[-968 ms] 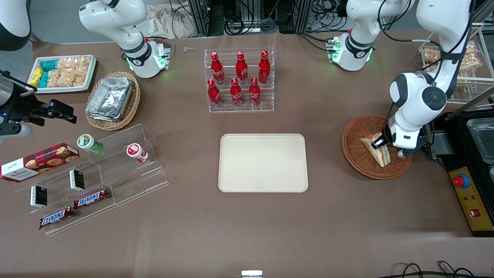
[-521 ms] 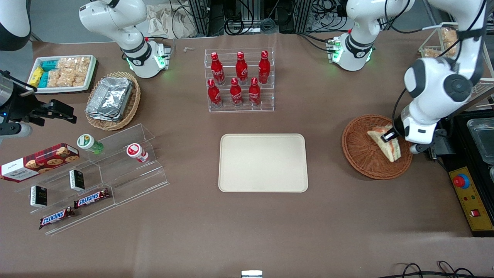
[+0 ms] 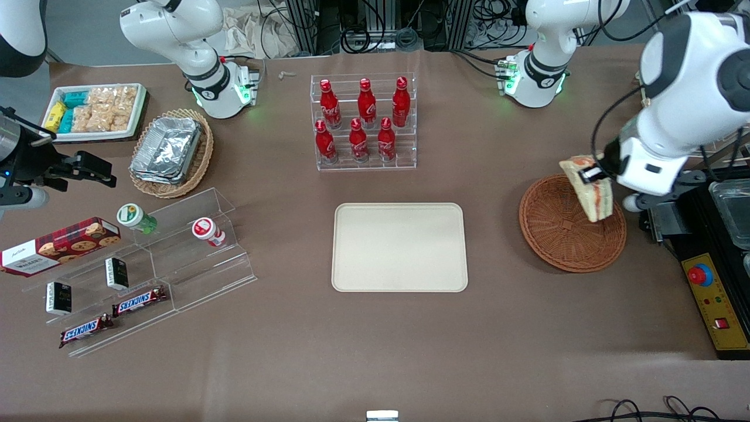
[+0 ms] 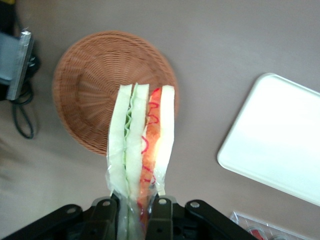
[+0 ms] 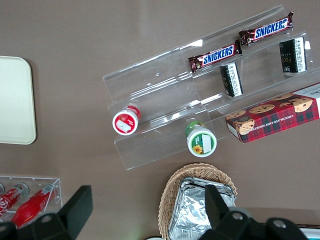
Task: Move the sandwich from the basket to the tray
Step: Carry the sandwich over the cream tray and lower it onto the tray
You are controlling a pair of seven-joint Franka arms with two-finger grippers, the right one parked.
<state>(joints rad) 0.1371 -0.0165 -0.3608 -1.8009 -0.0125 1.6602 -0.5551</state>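
Observation:
My left gripper (image 3: 592, 173) is shut on the sandwich (image 3: 590, 190), a plastic-wrapped wedge of white bread with green and red filling, and holds it in the air above the reddish-brown wicker basket (image 3: 556, 234). In the left wrist view the sandwich (image 4: 142, 145) hangs between the two black fingers (image 4: 161, 217) of the gripper (image 4: 134, 216), with the empty basket (image 4: 90, 90) below it. The cream-beige tray (image 3: 400, 247) lies flat mid-table, toward the parked arm's end from the basket, and shows in the left wrist view (image 4: 280, 145) too.
A clear rack of red bottles (image 3: 363, 123) stands farther from the front camera than the tray. A black box with a red button (image 3: 712, 293) sits at the working arm's end. A tan basket of foil trays (image 3: 170, 152) and acrylic snack shelves (image 3: 146, 264) lie toward the parked arm's end.
My gripper has lifted the sandwich up out of the basket over the last second; the basket now lies empty below it.

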